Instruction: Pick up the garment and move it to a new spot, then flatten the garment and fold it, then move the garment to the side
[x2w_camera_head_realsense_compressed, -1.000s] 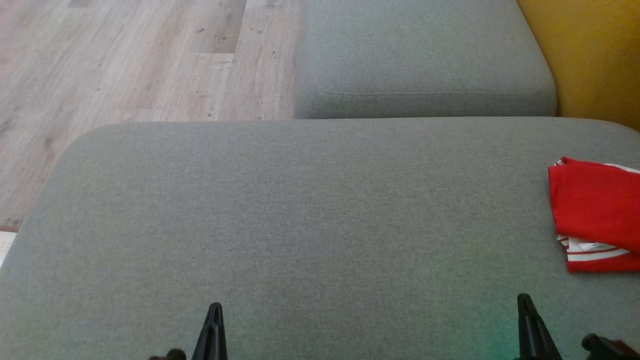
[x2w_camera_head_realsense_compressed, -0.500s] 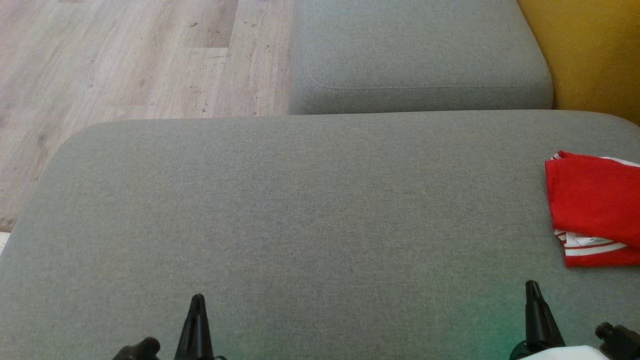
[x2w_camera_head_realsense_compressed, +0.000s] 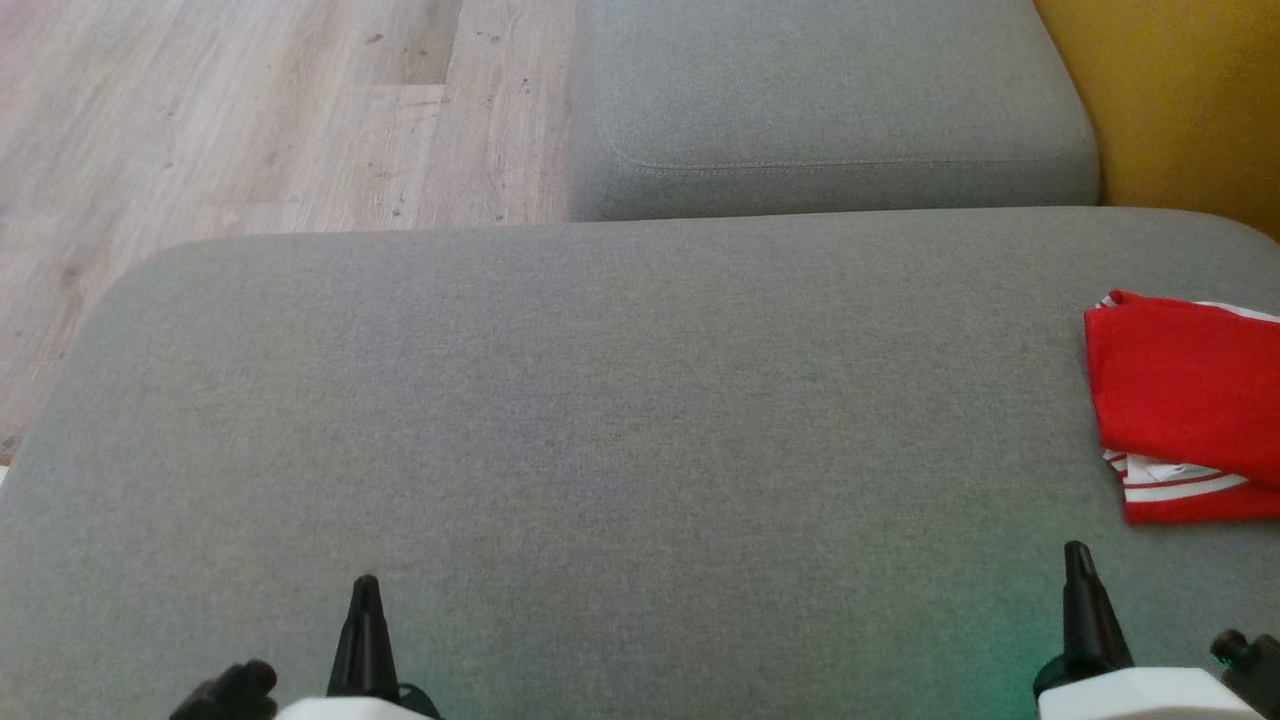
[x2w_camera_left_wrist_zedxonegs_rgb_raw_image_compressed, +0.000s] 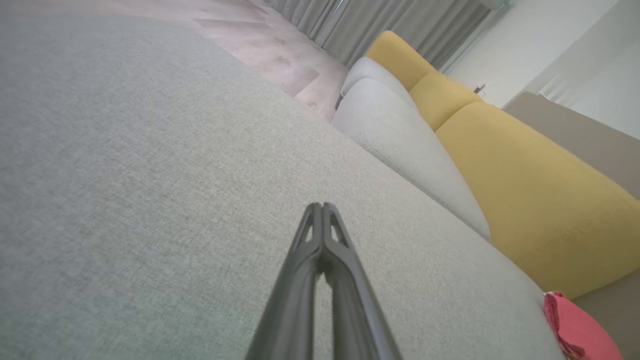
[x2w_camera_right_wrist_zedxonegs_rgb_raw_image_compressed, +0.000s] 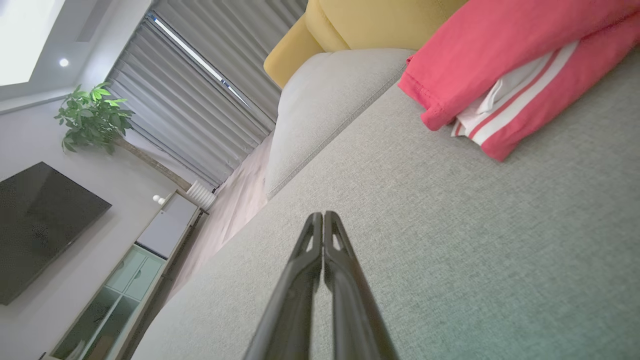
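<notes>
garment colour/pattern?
The garment is red, with red-and-white stripes on a white inner part at its folded edge; clearest in the right wrist view.

no readable text, labels, brands, numbers or signs on anything

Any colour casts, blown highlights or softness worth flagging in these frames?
Head view: green cast on the grey fabric sofa cushion beside the right gripper; folded red, white-striped garment looks saturated. Right wrist view: that garment washes out pinkish; ceiling blown white at upper left.
</notes>
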